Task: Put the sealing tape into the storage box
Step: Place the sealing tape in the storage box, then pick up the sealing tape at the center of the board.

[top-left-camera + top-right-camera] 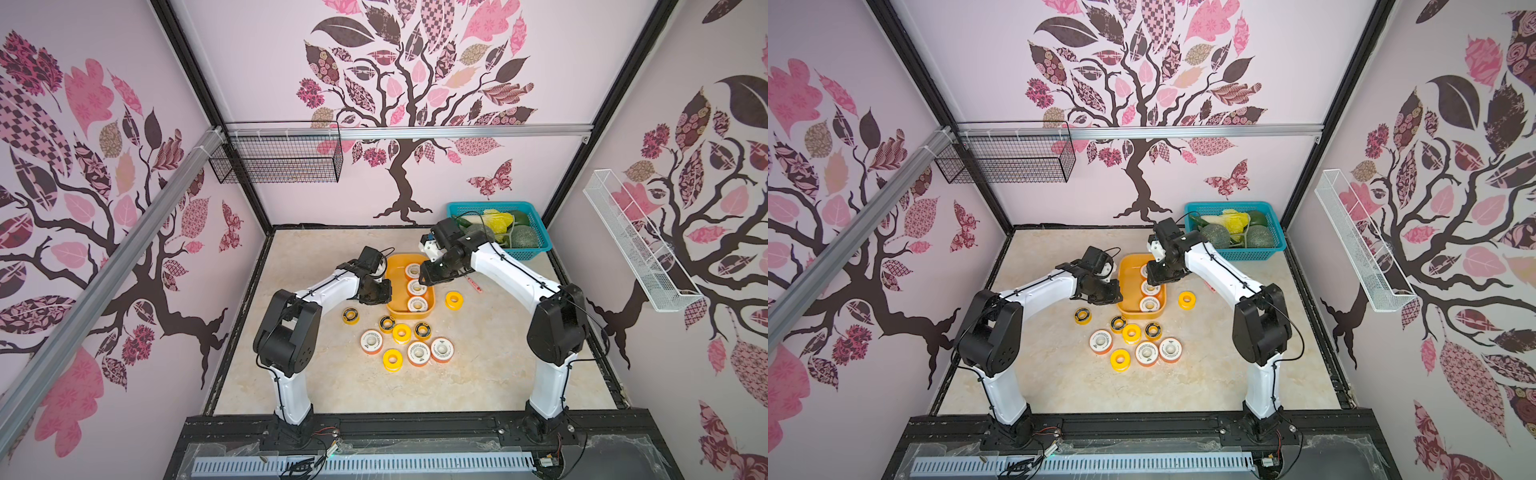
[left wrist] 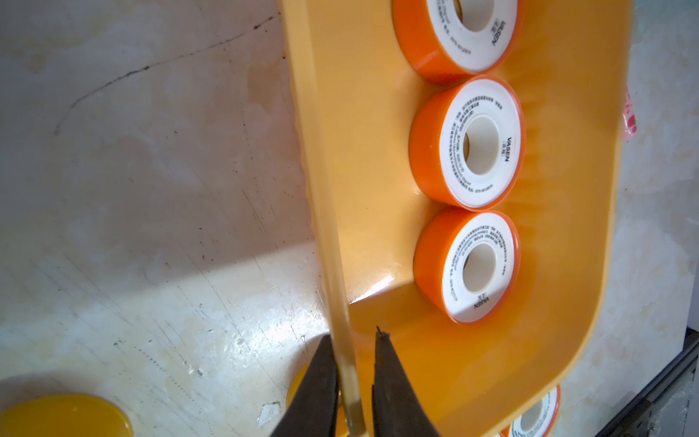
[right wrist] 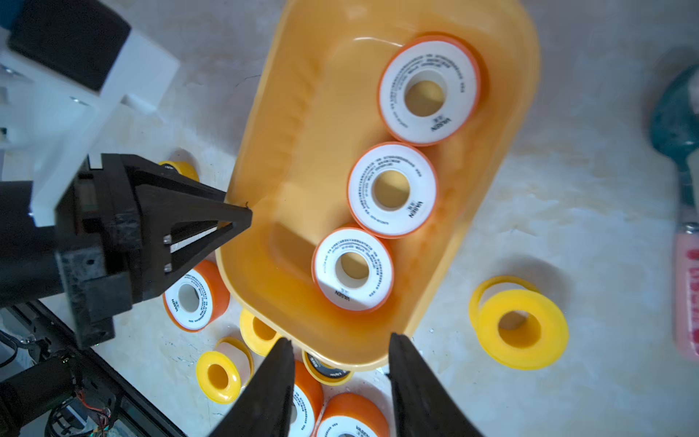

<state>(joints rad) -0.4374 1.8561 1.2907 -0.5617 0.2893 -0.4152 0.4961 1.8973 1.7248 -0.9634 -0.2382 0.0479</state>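
Three white-faced, orange-rimmed sealing tape spools [image 1: 417,287] are in the shallow yellow-orange plastic storage box [image 1: 395,286], nine more spools [image 1: 401,332] still loose on the worktop [image 1: 478,353]; left gripper [image 2: 351,336] stands parted astride the box wall, right gripper [image 3: 340,338] hangs parted, empty.

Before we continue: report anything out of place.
A teal spoon with a pink handle lies beside the storage box, a stray among the sealing tape. The left gripper stands parted astride the box's wall.

There are six white-faced, orange-rimmed spools [image 1: 417,286] (three of them inside the one storage box [image 1: 397,274]), three all-yellow spools [image 1: 401,333], three yellow spools with black ring faces [image 1: 387,323], one teal basket [image 1: 490,205], two wire baskets [image 1: 276,162], one spoon [image 3: 675,125], two robot arms [image 1: 511,270].
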